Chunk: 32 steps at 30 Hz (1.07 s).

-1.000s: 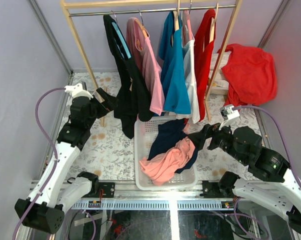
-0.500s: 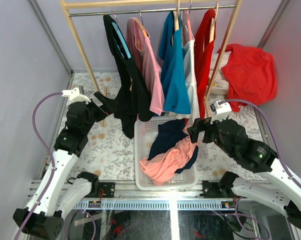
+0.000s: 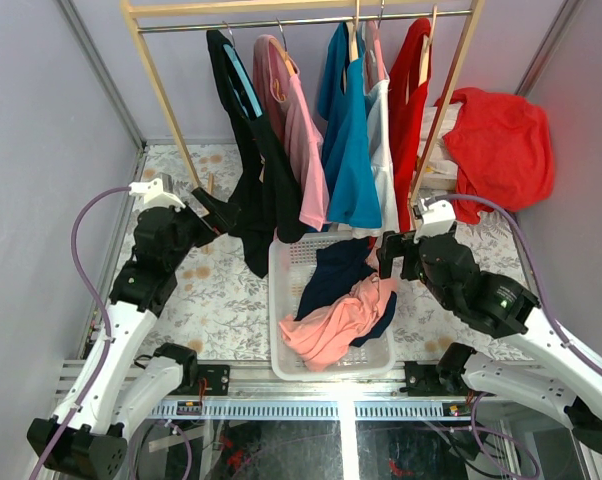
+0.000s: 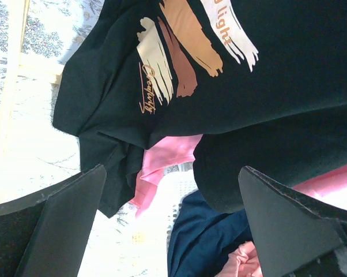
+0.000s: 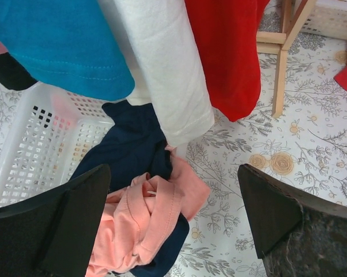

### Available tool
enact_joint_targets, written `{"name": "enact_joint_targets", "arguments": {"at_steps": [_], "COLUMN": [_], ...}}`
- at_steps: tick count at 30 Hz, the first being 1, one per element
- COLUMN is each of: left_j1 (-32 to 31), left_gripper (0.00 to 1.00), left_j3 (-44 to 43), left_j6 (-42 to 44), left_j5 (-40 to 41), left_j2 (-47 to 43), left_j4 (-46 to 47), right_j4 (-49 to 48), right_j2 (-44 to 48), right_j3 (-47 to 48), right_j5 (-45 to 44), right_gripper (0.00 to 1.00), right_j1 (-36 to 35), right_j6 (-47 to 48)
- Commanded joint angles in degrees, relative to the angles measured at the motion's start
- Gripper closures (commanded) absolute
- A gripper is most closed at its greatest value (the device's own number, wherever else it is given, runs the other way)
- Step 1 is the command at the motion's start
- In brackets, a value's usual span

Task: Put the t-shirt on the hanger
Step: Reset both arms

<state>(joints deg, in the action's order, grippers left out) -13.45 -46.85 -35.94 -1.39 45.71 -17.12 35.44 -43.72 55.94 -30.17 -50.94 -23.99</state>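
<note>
The black t-shirt (image 3: 259, 195) hangs from the rack rail on the light blue hanger (image 3: 243, 85), whose edge shows at the shirt's collar. Its tan and white print fills the top of the left wrist view (image 4: 185, 52). My left gripper (image 3: 217, 210) is open and empty, just left of the shirt's lower hem; the shirt hangs beyond its fingers in the wrist view (image 4: 172, 231). My right gripper (image 3: 389, 256) is open and empty over the right rim of the basket; below it lie basket and floor (image 5: 173, 222).
A white basket (image 3: 281, 268) below the rack holds a dark navy garment (image 3: 333, 275) and a pink t-shirt (image 3: 333, 322). Pink, blue, white and red shirts hang on the wooden rack (image 3: 163, 90). A red cloth (image 3: 501, 140) lies at the back right.
My right gripper has moved slightly back and down, still over the basket's right rim. My left gripper has barely moved.
</note>
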Motion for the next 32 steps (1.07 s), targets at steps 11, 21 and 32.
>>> {"name": "enact_joint_targets", "arguments": {"at_steps": [11, 21, 32], "left_j1": [-0.08, -0.08, -0.08], "left_gripper": [0.0, 0.0, 0.0], "left_j3": [3.01, 3.61, 3.73], "left_j6": [-0.82, -1.54, -1.16], "left_j5": [-2.47, -3.03, -0.9], "left_j2": [-4.63, -4.63, -6.6], "left_j4": [2.56, 2.95, 0.86], "right_j4": [-2.0, -0.74, -2.45], "right_j2": [-6.62, -1.83, -2.71], "right_j3": [3.91, 6.41, 8.85], "right_j5": [3.4, 7.66, 9.45], "right_gripper": [0.01, 0.01, 0.01], "right_j1": [0.5, 0.44, 0.45], "right_j6": [-1.05, -2.99, -2.01]}}
